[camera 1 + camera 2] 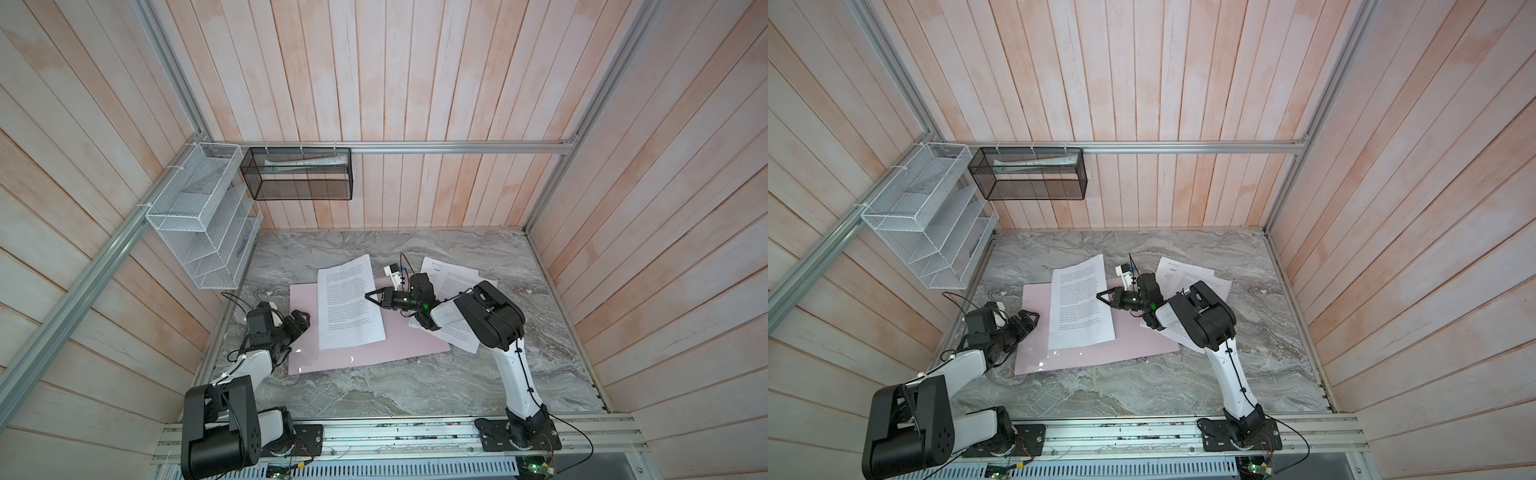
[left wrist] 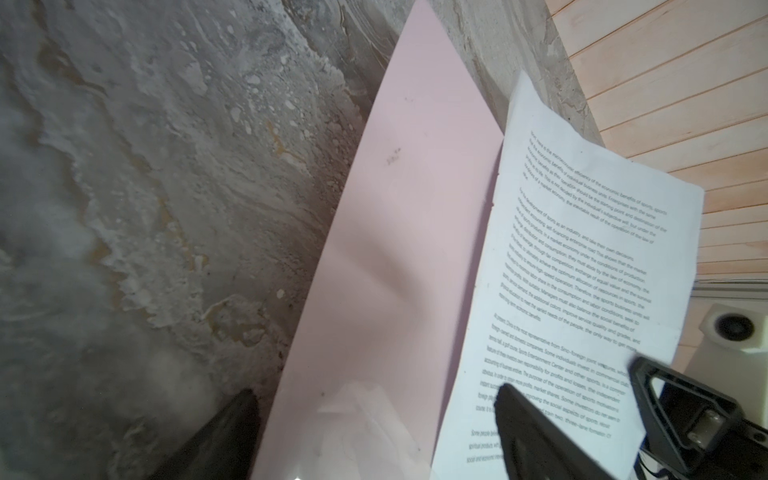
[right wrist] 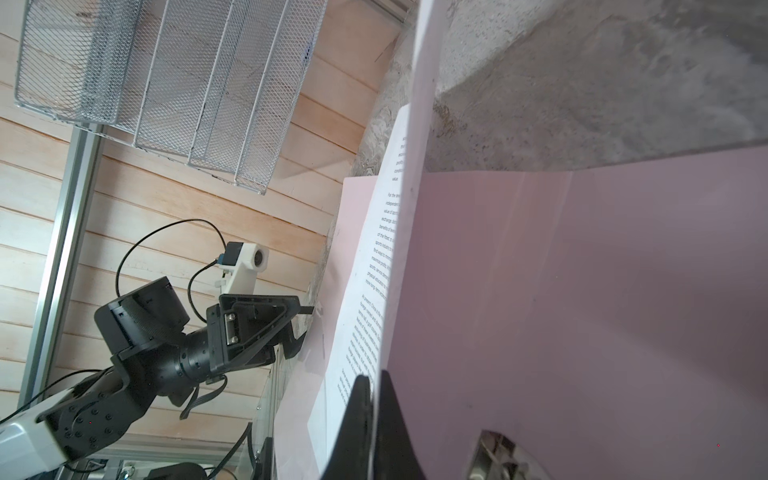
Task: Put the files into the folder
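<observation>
The pale pink folder (image 1: 365,351) (image 1: 1100,353) lies open on the marble table in both top views. One of the files, a white printed sheet (image 1: 347,303) (image 2: 582,291), rests on it, tilted. My right gripper (image 1: 368,296) (image 3: 372,380) is shut on that sheet's right edge, and the sheet (image 3: 374,266) runs away edge-on from the jaws. The folder's metal clip (image 3: 498,453) shows beside them. My left gripper (image 1: 305,318) (image 2: 374,415) stands open over the folder's left cover (image 2: 407,249), holding nothing. More files (image 1: 449,274) lie at the back right, partly under the right arm.
A white wire rack (image 1: 199,216) hangs on the left wall. On the back rail is a black mesh basket (image 1: 299,174) with rolled paper inside. Wooden walls close in the marble table (image 1: 415,386) on three sides.
</observation>
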